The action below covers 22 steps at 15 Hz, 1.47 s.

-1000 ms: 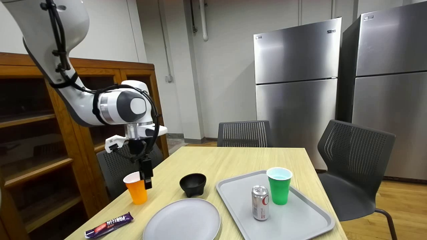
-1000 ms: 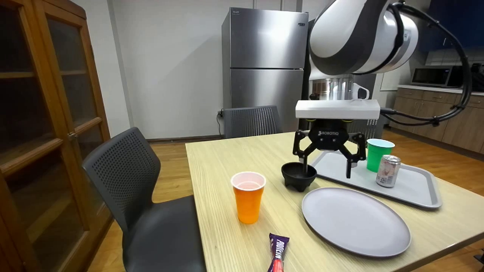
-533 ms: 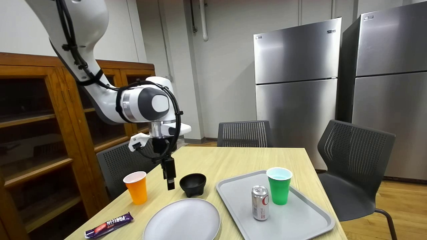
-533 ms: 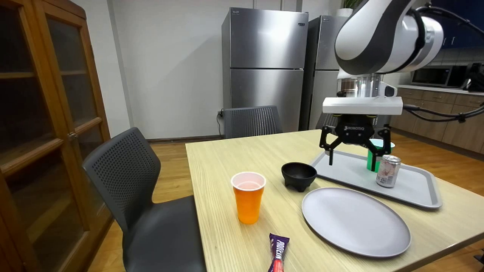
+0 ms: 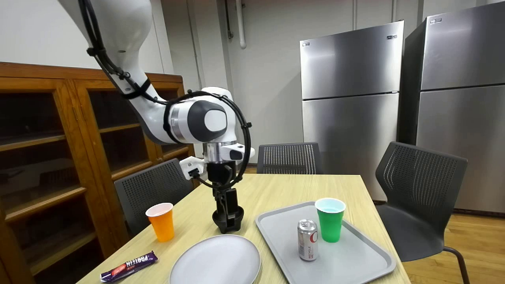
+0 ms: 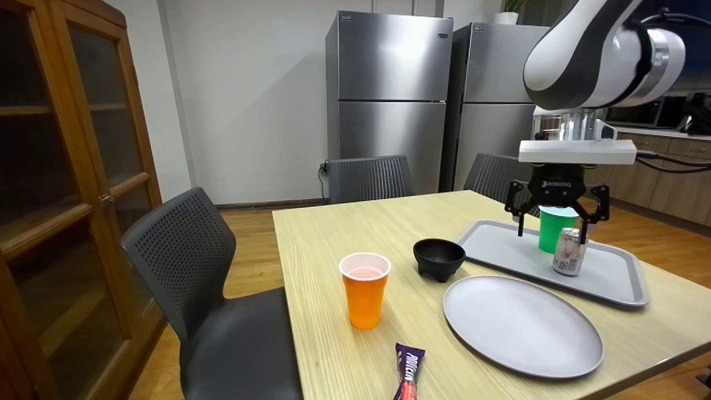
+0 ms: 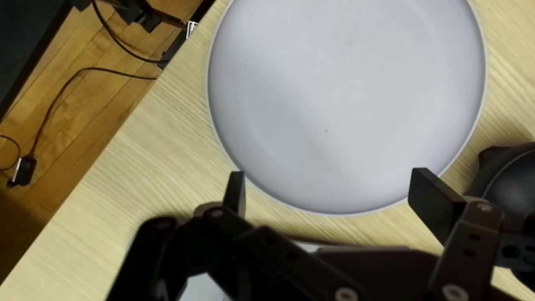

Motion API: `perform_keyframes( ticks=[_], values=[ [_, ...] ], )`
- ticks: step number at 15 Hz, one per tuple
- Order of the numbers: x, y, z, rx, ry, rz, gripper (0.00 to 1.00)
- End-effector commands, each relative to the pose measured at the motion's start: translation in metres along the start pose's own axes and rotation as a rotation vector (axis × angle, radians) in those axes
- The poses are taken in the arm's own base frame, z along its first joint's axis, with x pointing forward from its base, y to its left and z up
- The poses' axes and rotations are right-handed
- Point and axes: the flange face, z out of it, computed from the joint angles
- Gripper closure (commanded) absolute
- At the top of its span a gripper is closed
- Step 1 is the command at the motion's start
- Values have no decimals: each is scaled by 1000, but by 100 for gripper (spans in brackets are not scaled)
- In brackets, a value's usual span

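Observation:
My gripper (image 6: 551,239) hangs open over the table, its fingers pointing down with nothing between them. In the wrist view, the rim of a round grey plate (image 7: 347,96) runs below the two spread fingertips. A black bowl (image 7: 510,179) shows at that view's right edge. An exterior view has the gripper (image 5: 232,221) in front of the bowl, hiding much of it. Elsewhere the fingers overlap a silver can (image 6: 567,261) and a green cup (image 6: 550,228). Both stand upright on a grey tray (image 6: 611,278). I see no contact with any of them.
An orange cup (image 5: 161,225) stands near the table's edge, with a purple protein bar (image 5: 129,267) lying close by. Dark chairs (image 6: 239,311) surround the wooden table. A glass-door cabinet (image 5: 90,130) and steel refrigerators (image 5: 351,98) stand behind. Cables (image 7: 83,71) lie on the floor.
The arm has swung to the right in both exterior views, taking the gripper away from the orange cup. Its jaws have stayed open. The things on the table have not moved.

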Motion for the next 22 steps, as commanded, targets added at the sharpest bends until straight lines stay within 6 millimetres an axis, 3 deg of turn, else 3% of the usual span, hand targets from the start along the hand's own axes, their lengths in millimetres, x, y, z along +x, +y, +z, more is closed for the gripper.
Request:
perform_keyframes(
  ticks=[1, 2, 3, 13, 22],
  values=[
    [25, 15, -2, -21, -24, -37, 0],
    [27, 18, 1, -24, -29, -39, 0],
    [18, 16, 2, -6, -9, -14, 0],
    [24, 19, 6, -14, -18, -17, 0],
    [89, 44, -2, 13, 79, 134, 0]
  ],
)
